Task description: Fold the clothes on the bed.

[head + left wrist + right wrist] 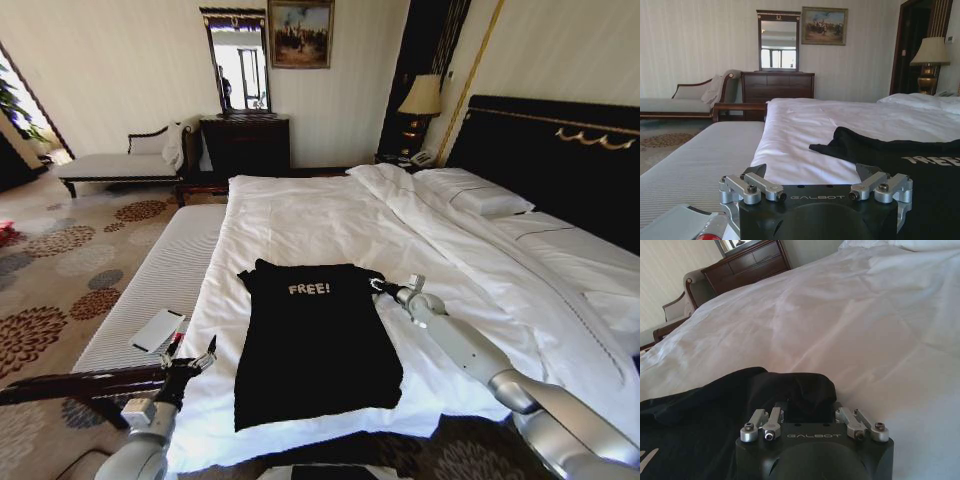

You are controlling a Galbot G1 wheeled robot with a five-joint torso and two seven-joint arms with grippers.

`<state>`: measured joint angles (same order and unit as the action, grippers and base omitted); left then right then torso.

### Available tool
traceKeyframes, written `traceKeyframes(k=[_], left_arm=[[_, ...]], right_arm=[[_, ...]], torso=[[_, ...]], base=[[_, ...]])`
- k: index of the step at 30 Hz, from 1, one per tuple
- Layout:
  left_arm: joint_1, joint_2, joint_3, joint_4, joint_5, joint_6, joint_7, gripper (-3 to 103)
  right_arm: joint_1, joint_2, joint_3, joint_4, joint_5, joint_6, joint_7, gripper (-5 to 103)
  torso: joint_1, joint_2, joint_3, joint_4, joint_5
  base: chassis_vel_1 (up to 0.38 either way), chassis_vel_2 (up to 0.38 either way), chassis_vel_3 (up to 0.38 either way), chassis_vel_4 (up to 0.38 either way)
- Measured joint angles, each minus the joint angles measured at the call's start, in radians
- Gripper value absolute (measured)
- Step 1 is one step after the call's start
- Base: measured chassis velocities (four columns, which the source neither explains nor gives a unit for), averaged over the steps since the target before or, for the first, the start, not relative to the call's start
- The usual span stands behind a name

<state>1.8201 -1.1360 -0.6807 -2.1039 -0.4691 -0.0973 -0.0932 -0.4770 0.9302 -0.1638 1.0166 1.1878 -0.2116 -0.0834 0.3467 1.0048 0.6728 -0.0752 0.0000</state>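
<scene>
We see a black T-shirt [315, 340] lying flat on the white duvet [330, 215] of a large bed [560, 140], close to the foot edge nearest us, its white "FREE!" lettering [309, 288] facing up. From the shirt's centre, the collar points to twelve o'clock, toward the far side of the bed, and the hem to six o'clock. The sides look still spread out, with the sleeves showing; we judge the fold has not begun.

Our right gripper [380, 287] sits at about two o'clock from the shirt's centre, at the right shoulder corner. In the right wrist view a bunched fold of black cloth [795, 390] lies between its fingers, which are still closing on it, probably to lift that corner over.

Our left gripper [190, 352] hovers at about nine o'clock, just off the shirt's left edge above the duvet, its fingers spread apart and holding nothing, likely waiting to take the matching side.

A pale flat object [158, 330] rests on the striped bench [150, 290] beside the bed.
</scene>
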Motion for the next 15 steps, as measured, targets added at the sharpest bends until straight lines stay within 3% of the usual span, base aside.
traceKeyframes(k=[2, 5, 10, 15], left_arm=[[-0.002, 0.0, 0.002, 0.0, 0.0, 0.0, 0.0, 100], [-0.008, 0.003, 0.005, 0.001, 0.0, 0.0, 0.0, 100], [-0.009, 0.009, 0.005, -0.002, 0.001, 0.0, 0.0, 100], [-0.005, 0.005, 0.001, -0.003, 0.0, 0.0, 0.0, 100]], right_arm=[[0.0, -0.002, 0.0, 0.002, 0.0, 0.001, 0.0, 41], [-0.003, -0.008, 0.0, 0.003, -0.015, 0.004, -0.008, 25], [-0.002, -0.01, -0.001, -0.004, -0.02, 0.008, -0.016, 9], [-0.01, -0.011, 0.002, 0.016, -0.022, 0.011, -0.016, 2]], torso=[[0.0, 0.0, 0.0, -0.0001, 0.0], [0.0, 0.0, 0.0, -0.0003, 0.0001], [0.0, 0.0, 0.0, -0.0002, 0.0], [0.0, 0.0, 0.0, -0.0001, 0.0]], base=[[0.0, 0.0, 0.0, 0.0], [0.0, 0.0, 0.0, 0.0], [0.0, 0.0, 0.0, 0.0], [0.0, 0.0, 0.0, 0.0]])
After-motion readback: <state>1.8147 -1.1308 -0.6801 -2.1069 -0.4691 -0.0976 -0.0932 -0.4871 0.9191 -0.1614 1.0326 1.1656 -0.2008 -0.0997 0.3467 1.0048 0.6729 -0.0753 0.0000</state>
